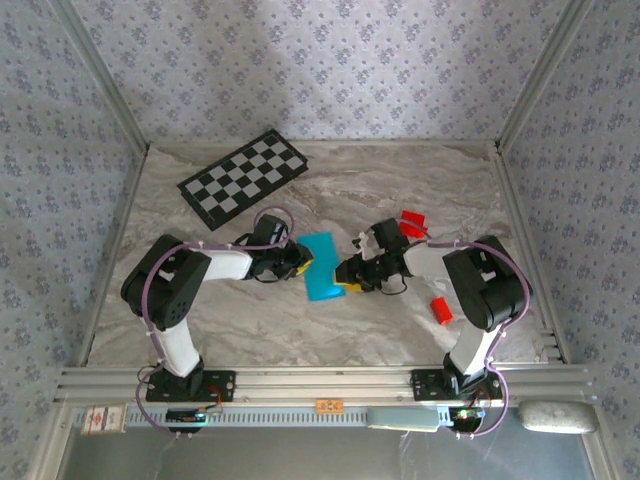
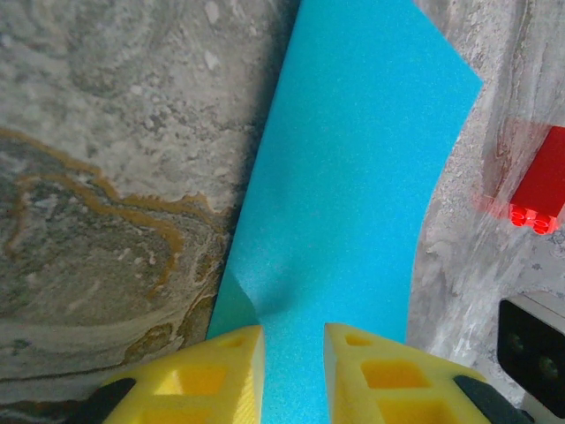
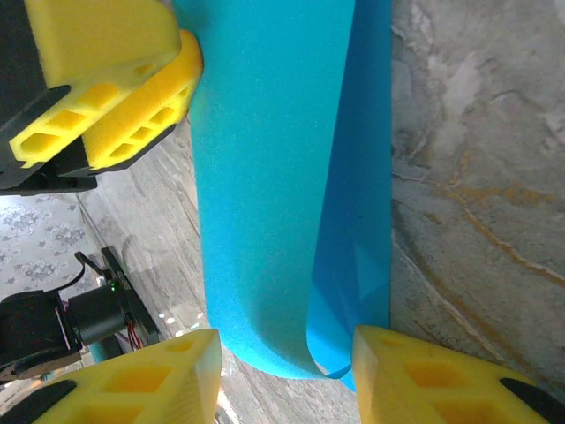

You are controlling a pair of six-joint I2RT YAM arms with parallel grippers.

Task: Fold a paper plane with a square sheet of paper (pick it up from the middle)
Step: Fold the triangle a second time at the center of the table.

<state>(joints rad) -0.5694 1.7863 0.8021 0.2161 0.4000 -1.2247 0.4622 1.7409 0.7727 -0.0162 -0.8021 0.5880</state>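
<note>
Jaws first. The left gripper (image 2: 291,353) has its yellow fingers (image 2: 234,371) nearly together, and the square sheet of paper (image 2: 353,177) runs straight into the narrow gap between them, so that one looks clamped on the sheet's edge. From the right wrist you can see those same left fingers (image 3: 132,97) sitting right on the edge of the paper's upper layer (image 3: 265,177). The right gripper (image 3: 287,371) is spread wide and isn't gripping anything. The rounded bend of the curled-over sheet sits between its two fingers, close to the left one, and I can't tell if it actually touches.

Poses from above: both arms are folded at the elbow with forearms low over the table (image 1: 400,180), reaching inward so the left gripper (image 1: 298,262) and right gripper (image 1: 350,272) face each other across the paper (image 1: 322,268).

The sheet lies about mid-table, a bit nearer the near edge, rolled over on itself rather than flat, cyan side out, with one gripper at each of its sides.

Other stuff: the checkered board (image 1: 243,177) is toward the far-left corner, one red block (image 1: 413,221) is just behind the right forearm, and another red block (image 1: 441,310) is closer to the near-right corner.
</note>
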